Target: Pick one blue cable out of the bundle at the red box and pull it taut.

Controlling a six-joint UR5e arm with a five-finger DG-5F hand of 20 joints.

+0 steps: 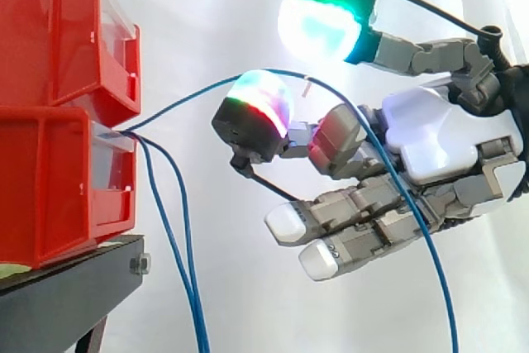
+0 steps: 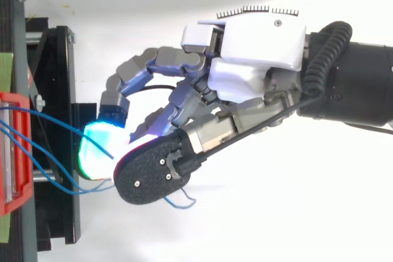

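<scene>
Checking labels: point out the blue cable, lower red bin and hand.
blue cable (image 1: 178,103), side view, stretch between bin and hand.
lower red bin (image 1: 45,196), side view, side wall.
hand (image 1: 430,138), side view, white palm cover.

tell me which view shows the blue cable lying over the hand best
Side view: the blue cable runs from the red bins over the hand and down. Top view shows short stretches between bins and hand.
</scene>
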